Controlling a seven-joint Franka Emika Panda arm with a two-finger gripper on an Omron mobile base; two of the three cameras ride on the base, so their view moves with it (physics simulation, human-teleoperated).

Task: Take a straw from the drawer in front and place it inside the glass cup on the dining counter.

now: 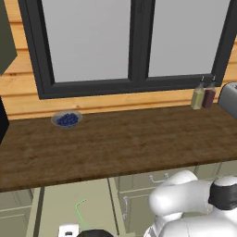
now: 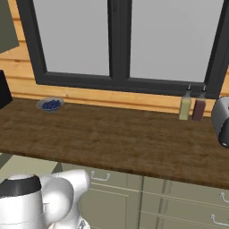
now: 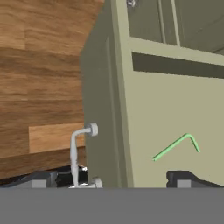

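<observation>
On the worktop at far left sits a bowl (image 1: 67, 119) of blueberries; far right, two bottles (image 1: 203, 97). Below, the drawer (image 3: 175, 113) stands pulled open, and a green bent straw (image 3: 177, 145) lies alone on its floor. The gripper (image 3: 111, 178) hangs fully spread, empty, fingertips straddling the drawer front beside the silver handle (image 3: 78, 153), shown close in the hand view.

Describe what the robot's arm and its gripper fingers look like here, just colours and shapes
The arm is made of glossy white, rounded, bulbous shells, with a dark black band at the joint. The same white shells and black collar show in the right base view. The gripper has two small dark grey, blocky fingertips with lighter grey pads. No cables are visible.
</observation>
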